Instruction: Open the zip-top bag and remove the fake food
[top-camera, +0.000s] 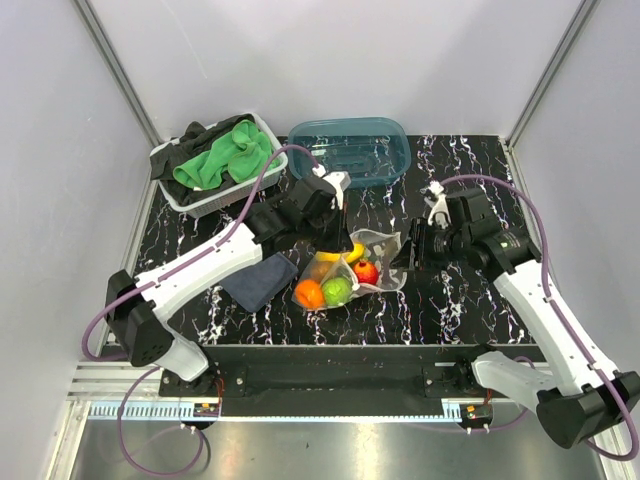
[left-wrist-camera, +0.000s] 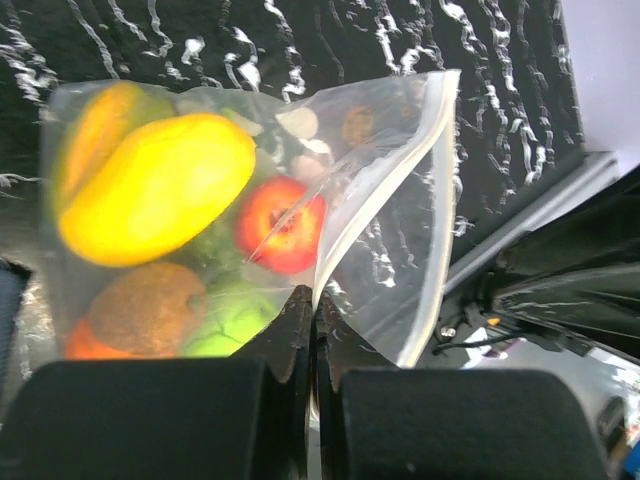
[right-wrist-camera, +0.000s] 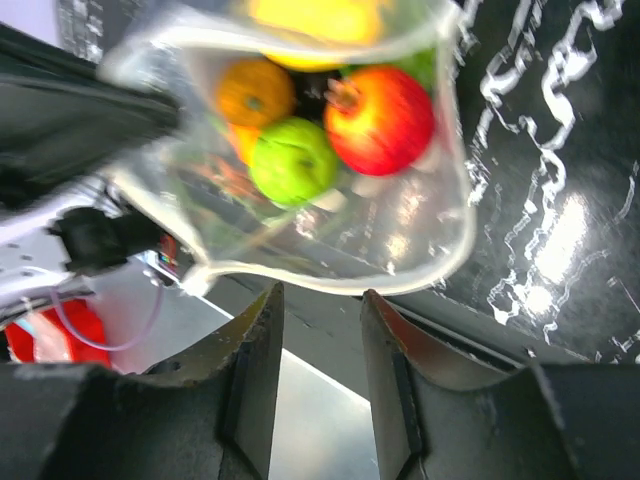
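The zip-top bag (top-camera: 375, 262) sits near the middle of the black marbled counter (top-camera: 450, 300), between the two arms, with its mouth gaping toward the right arm. The fake food (top-camera: 335, 285) is all inside it, bunched at the closed end. In the left wrist view that is a yellow mango-like fruit (left-wrist-camera: 155, 185), a red fruit (left-wrist-camera: 282, 225), a brown kiwi-like piece (left-wrist-camera: 135, 305), a green apple (left-wrist-camera: 225, 320) and an orange (left-wrist-camera: 80, 342). The left gripper (left-wrist-camera: 312, 308) has its fingers pressed together on one lip of the bag's mouth, pinching the clear plastic beside the pale zip strip (left-wrist-camera: 375, 195). The right gripper (right-wrist-camera: 320, 300) is spread, its two dark fingers (right-wrist-camera: 255, 370) apart just in front of the opposite lip. From this view I cannot tell whether either finger touches the plastic. Through the open mouth, the right wrist camera sees the red fruit, green apple and orange. At the far side of the counter stands a teal tub (top-camera: 350, 150), and left of it a pale basket (top-camera: 180, 198) holding a green cloth (top-camera: 225, 160). A dark blue cloth (top-camera: 260, 280) lies just left of the bag, under the left arm.
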